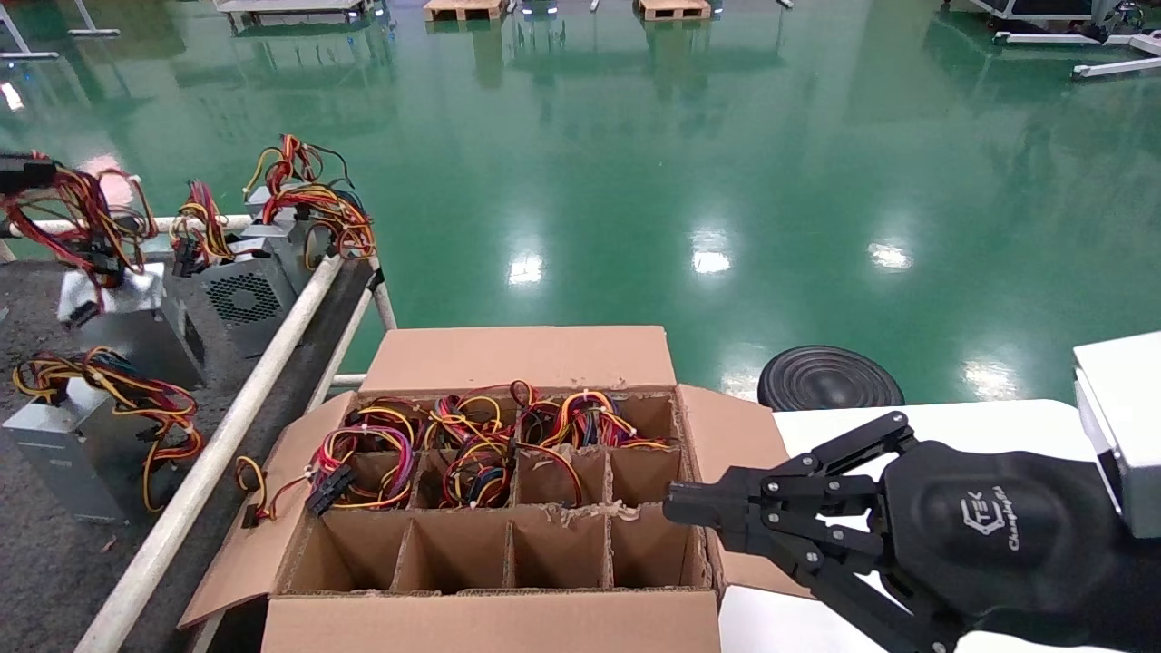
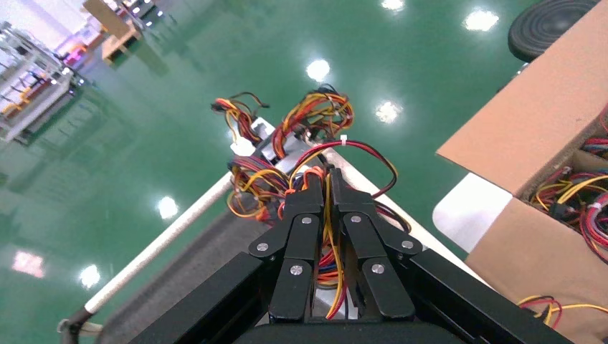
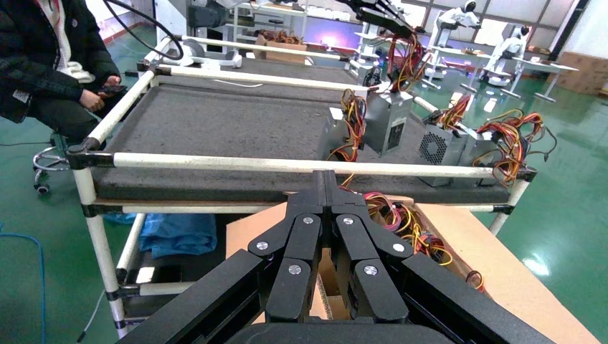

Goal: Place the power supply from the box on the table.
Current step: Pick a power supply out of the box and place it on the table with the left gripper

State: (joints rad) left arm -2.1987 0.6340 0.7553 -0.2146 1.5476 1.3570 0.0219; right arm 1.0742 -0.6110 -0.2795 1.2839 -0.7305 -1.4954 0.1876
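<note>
The bench (image 1: 36, 562) lies left of the box (image 1: 508, 535). Above the bench hangs the supply (image 1: 113, 304), its wires (image 2: 331, 236) clenched in the left gripper (image 2: 328, 188). Right gripper (image 1: 676, 508) hovers beside the box, fingers (image 3: 315, 188) closed empty.

Power supply (image 1: 113, 299), silver-grey, hangs by its wire bundle above the dark grey table (image 1: 36, 562). Brown box (image 1: 508, 508) open, wires in back cells, front 4 empty.
</note>
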